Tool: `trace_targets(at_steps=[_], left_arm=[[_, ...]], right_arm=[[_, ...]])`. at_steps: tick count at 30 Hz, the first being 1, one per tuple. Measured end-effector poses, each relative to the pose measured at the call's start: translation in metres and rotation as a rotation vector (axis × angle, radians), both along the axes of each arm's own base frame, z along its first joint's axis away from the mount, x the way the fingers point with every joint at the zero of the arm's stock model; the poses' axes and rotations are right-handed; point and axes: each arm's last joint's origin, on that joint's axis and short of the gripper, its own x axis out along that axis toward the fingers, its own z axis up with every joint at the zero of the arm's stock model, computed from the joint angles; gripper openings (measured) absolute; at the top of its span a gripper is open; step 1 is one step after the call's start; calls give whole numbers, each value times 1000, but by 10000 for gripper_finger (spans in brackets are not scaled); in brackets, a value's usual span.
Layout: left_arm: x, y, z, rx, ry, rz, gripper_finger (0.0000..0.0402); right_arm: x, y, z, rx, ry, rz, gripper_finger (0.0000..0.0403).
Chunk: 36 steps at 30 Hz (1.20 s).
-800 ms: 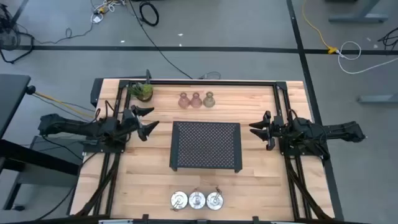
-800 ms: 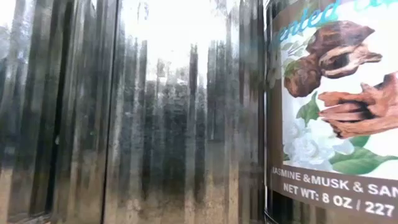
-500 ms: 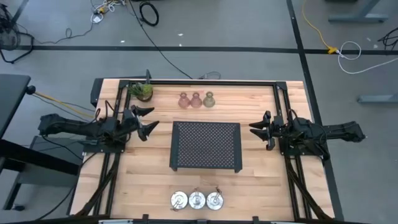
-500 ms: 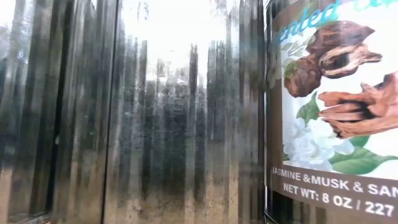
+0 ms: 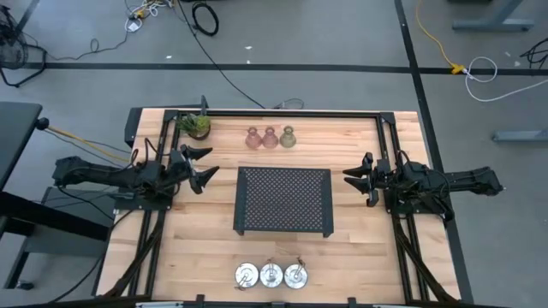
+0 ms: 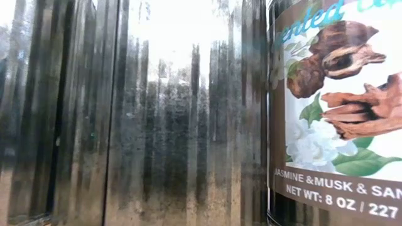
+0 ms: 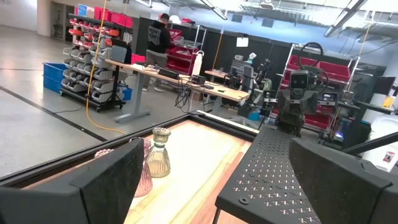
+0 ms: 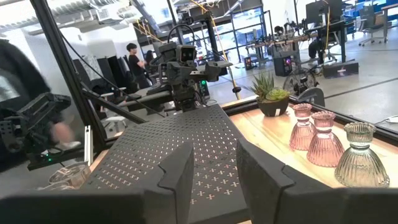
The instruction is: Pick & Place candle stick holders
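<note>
Holders well apart from both claws, left, right

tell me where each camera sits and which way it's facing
High view: above the table, looking straight down; both arms show, left gripper open, right gripper narrower, either side of the black tray.
Low view: at table height, blocked by a ribbed shiny surface and a labelled jar; no arm shows.
Left wrist view: looks across the tray toward the right arm, past its own fingers.
Right wrist view: looks across the tray toward the left arm, past its own fingers.
Shared: both wrist views show the green glass holder.
</note>
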Motion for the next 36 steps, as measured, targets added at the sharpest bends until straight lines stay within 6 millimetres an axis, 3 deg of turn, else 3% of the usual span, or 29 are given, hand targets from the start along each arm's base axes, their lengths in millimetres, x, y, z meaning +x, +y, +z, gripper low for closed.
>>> trace_targets(at_steps=[36], left_arm=[[0, 1, 1, -43, -31, 20, 399]], right_arm=[[0, 0, 0, 0, 0, 1, 123]])
